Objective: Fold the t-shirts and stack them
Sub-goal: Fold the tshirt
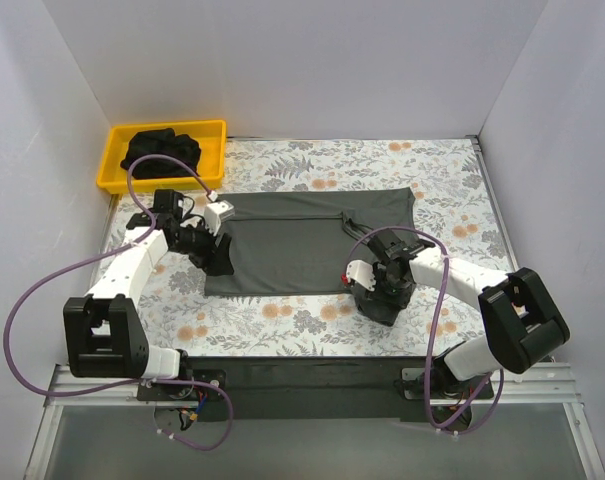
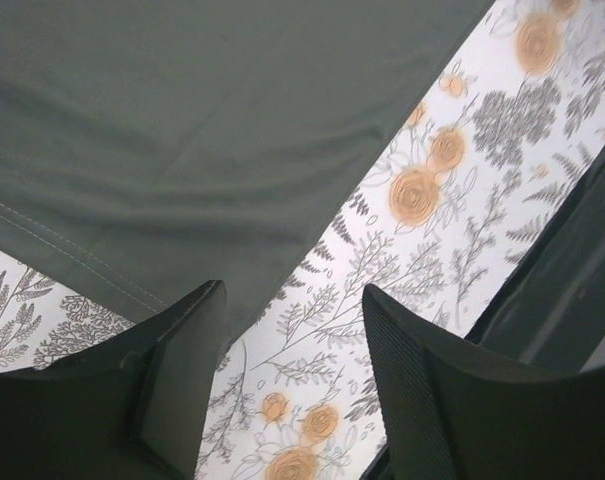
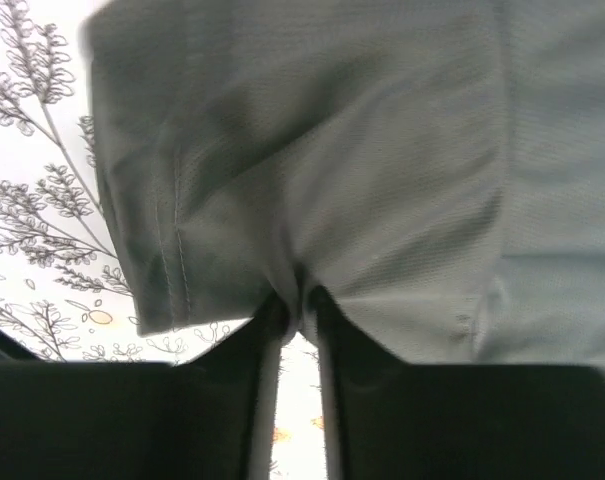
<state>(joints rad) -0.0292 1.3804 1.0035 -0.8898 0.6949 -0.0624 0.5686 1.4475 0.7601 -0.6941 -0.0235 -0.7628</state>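
Item, 5 o'clock of table centre: right gripper (image 3: pixel 300 305), fingers pinched shut on a bunch of cloth at the shirt's near-right sleeve.
Item, 8 o'clock: left gripper (image 2: pixel 292 305), jaws apart at the near-left corner, holding nothing.
Item, centre: one charcoal t-shirt (image 1: pixel 312 240), laid flat on the floral table (image 1: pixel 282 325).
Item, 11 o'clock, far corner: yellow tray (image 1: pixel 110 168), holding a crumpled heap of dark shirts (image 1: pixel 160 150).
Step, by my reckoning: securing the near side for a fold. Next, the left jaws must close on their corner so both ends rise level.
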